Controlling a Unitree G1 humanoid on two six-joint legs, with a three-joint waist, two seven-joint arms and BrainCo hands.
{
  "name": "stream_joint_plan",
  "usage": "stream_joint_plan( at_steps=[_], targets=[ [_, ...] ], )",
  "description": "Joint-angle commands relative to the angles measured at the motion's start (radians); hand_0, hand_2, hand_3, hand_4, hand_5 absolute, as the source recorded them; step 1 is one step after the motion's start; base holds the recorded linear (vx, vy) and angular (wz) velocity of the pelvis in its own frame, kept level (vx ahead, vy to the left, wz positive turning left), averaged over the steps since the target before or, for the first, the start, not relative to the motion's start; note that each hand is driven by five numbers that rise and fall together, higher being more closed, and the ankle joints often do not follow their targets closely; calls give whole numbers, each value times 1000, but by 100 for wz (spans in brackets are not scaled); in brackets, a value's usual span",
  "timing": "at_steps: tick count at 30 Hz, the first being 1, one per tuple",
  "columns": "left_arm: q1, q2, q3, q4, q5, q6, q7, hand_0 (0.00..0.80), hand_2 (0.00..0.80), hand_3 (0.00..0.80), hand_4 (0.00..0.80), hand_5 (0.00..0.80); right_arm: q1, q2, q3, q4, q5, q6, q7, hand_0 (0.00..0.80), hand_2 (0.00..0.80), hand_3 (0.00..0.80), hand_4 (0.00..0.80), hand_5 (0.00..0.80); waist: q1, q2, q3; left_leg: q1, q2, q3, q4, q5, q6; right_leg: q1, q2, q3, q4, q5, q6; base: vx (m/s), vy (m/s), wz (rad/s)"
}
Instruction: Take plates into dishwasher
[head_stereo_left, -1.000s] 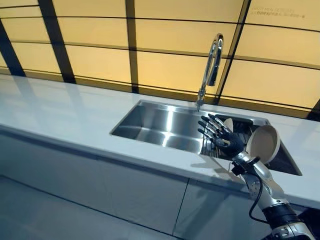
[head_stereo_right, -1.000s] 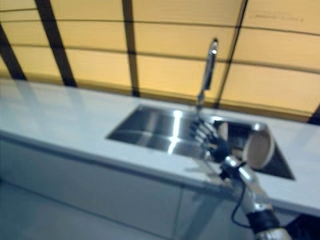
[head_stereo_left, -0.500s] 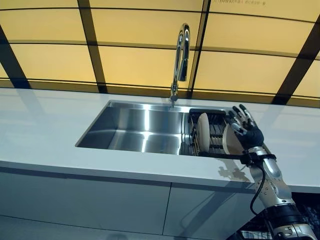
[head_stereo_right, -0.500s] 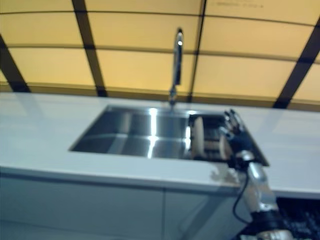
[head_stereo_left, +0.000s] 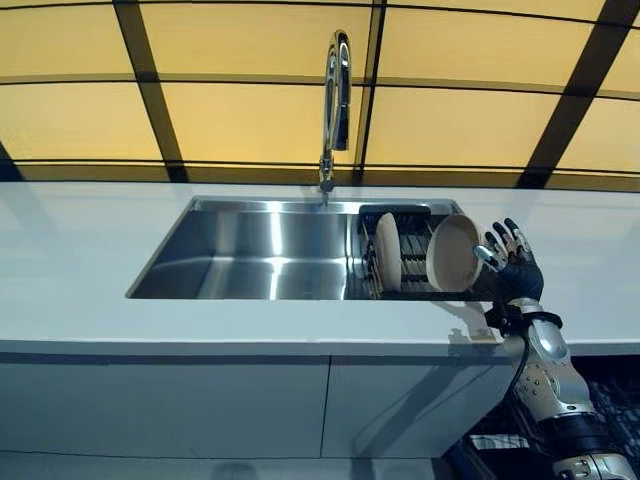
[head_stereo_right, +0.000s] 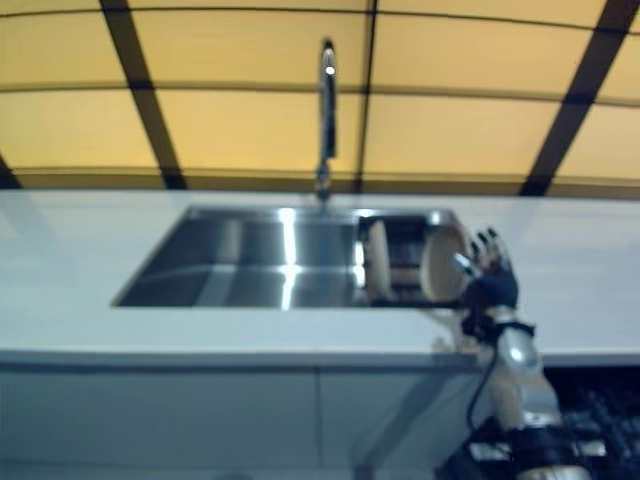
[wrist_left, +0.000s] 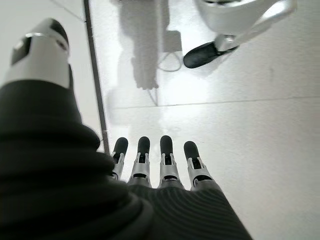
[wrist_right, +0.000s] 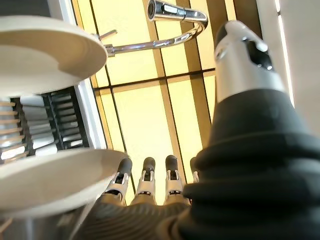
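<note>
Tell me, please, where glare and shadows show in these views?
Left eye view: bright vertical streaks of glare on the steel sink, and the right robot hand throws a small shadow on the countertop just below it. Left wrist view: a bright sheen on the glossy floor. Right wrist view: highlights along the faucet.

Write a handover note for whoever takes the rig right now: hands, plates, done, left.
Right hand: open, fingers straight, beside the nearer plate, contact unclear, no grasp.
Left hand: open, idle, facing the floor; seen only in its wrist view.
Plates: two, both on edge in the dark rack at the right end of the sink; the second plate stands further left in it.
Done: nothing lifted yet.
Left: grasp each plate and carry it to the dishwasher, which both eye views partly show at the lower right.
</note>
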Motion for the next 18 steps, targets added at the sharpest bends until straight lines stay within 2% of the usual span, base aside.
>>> stream_joint_plan(
  at_steps=[1, 2, 4, 7, 13, 18],
  targets=[
    [-16, 66, -2, 32, -64, 27, 12, 0, 0, 0, 0, 0, -118, -25, 18, 0, -13, -31, -15, 0, 0, 0, 0, 0, 37, -48, -39, -113, -40, -77, 81, 57, 38, 59, -173, 91, 36, 138, 83, -105, -189, -28],
    [-16, 68, 1, 32, -70, 28, 11, 0, 0, 0, 0, 0, -125, -24, 23, 10, -13, -36, -8, 0, 0, 0, 0, 0, 42, -47, -39, -114, -36, -75, 82, 58, 35, 68, -177, 85, 27, 128, 80, -49, -150, -26],
    [-17, 70, 13, 42, -86, 25, 17, 0, 0, 0, 0, 0, -160, -15, 49, 62, -22, -41, 19, 0, 0, 0, 0, 0, 62, -45, -52, -118, -13, -54, 70, 66, 16, 138, -153, 41, -97, 43, 73, -27, -178, -46],
    [-11, 53, 28, 29, -94, 12, 34, 0, 0, 0, 0, 0, -198, -46, 69, 81, -55, 14, 5, 0, 0, 0, 0, 0, 68, -49, -67, -121, 13, -34, 52, 88, -10, 194, -113, 41, -179, 10, 76, -8, -155, -59],
    [-14, 25, 22, 7, -98, 4, 44, 0, 0, 0, 0, 0, -207, -94, 76, 98, -99, 80, 5, 0, 0, 0, 0, 0, 65, -59, -83, -111, 38, -18, 32, 105, -27, 235, -79, 38, -205, -23, 59, 33, -78, -38],
    [-11, 24, 25, 17, -112, -1, 55, 0, 0, 0, 0, 0, -254, -130, 98, 116, -148, 99, -18, 0, 0, 0, 0, 0, 64, -73, -86, -111, 57, -24, 81, 87, -42, 236, -57, 42, -211, -34, 36, 59, -97, 1]
  ],
)
